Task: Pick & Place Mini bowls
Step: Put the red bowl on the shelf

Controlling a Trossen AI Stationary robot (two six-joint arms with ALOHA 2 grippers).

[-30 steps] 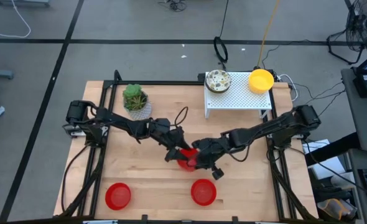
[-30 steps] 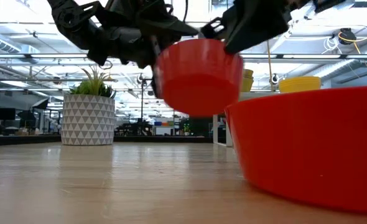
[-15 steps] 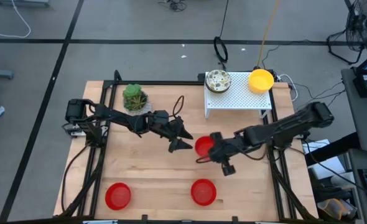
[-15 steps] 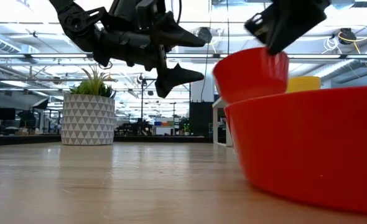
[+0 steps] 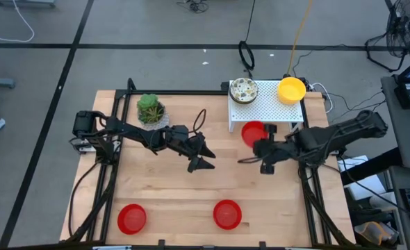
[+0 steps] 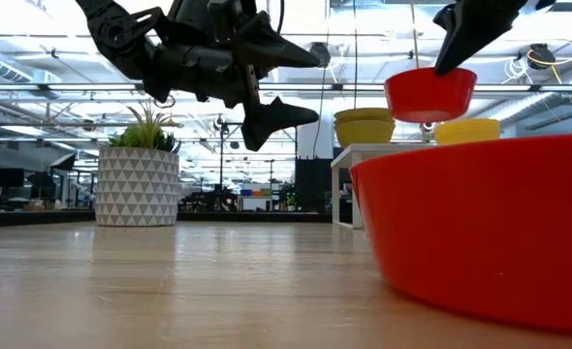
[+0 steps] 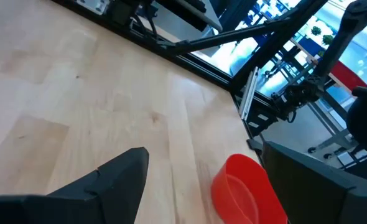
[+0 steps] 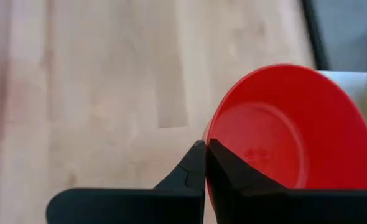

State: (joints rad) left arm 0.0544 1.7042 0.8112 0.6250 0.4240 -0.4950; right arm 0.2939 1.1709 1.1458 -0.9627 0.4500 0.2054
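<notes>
A red mini bowl sits at the near left of the wooden surface, with the potted plant far behind it. The left claw hangs over the middle, fingers spread apart and empty. A second red bowl rests near the front edge. The right claw is pinched together on the rim of a third red bowl, held in the air just before the white perforated stand. On the stand sit a speckled bowl and a yellow bowl.
</notes>
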